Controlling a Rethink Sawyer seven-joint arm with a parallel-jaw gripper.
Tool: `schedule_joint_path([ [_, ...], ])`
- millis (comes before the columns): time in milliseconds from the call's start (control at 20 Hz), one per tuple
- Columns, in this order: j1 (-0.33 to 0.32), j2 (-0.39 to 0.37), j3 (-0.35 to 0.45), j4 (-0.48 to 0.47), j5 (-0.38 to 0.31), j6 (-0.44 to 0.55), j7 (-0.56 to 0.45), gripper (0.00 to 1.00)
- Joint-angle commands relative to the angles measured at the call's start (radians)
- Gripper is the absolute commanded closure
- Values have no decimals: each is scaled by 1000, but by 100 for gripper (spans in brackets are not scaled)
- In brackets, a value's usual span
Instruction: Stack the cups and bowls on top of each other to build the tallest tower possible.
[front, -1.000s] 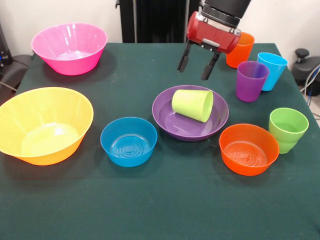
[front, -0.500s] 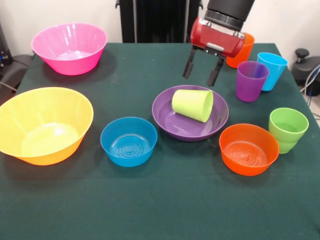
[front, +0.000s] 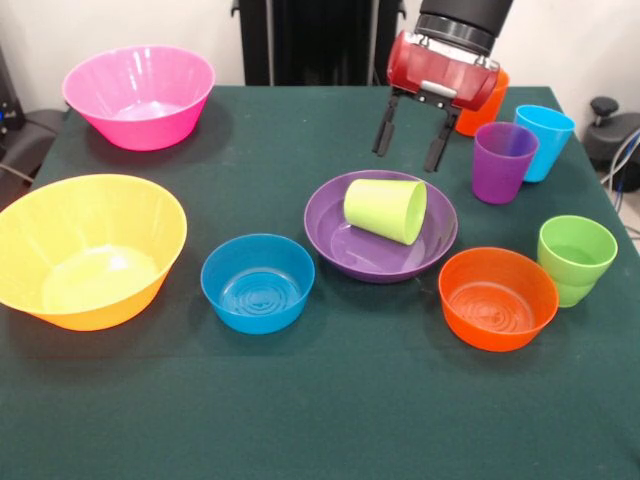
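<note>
While tipped sideways, lime-yellow cup (front: 386, 209).

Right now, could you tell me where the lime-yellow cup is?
In the front view, the lime-yellow cup lies tipped on its side inside the purple bowl at mid-table, between the blue bowl and the orange bowl.

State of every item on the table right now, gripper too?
gripper: open, empty, above the table behind the purple bowl
lime cup: on its side in the purple bowl
purple bowl: upright, holds the lime cup
blue bowl: upright, empty
orange bowl: upright, empty
yellow bowl: upright, empty
pink bowl: upright, empty
purple cup: upright
blue cup: upright
green cup: upright
orange cup: partly hidden by the gripper
</note>
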Motion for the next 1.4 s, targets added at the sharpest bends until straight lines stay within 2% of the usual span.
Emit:
schedule_joint_path([
  [50, -13, 76, 39, -108, 16, -76, 317, 0],
  [200, -22, 62, 46, -126, -12, -121, 302, 0],
  [300, -26, 63, 59, -143, -19, -116, 297, 0],
  [450, -31, 70, 66, -160, -10, -117, 299, 0],
  [600, -35, 61, 75, -168, -4, -167, 306, 0],
  [750, -31, 57, 83, -165, 9, -134, 308, 0],
  [900, -11, 29, 129, -165, 18, -60, 302, 0],
  [1400, -8, -36, 214, -212, 21, -34, 288, 0],
])
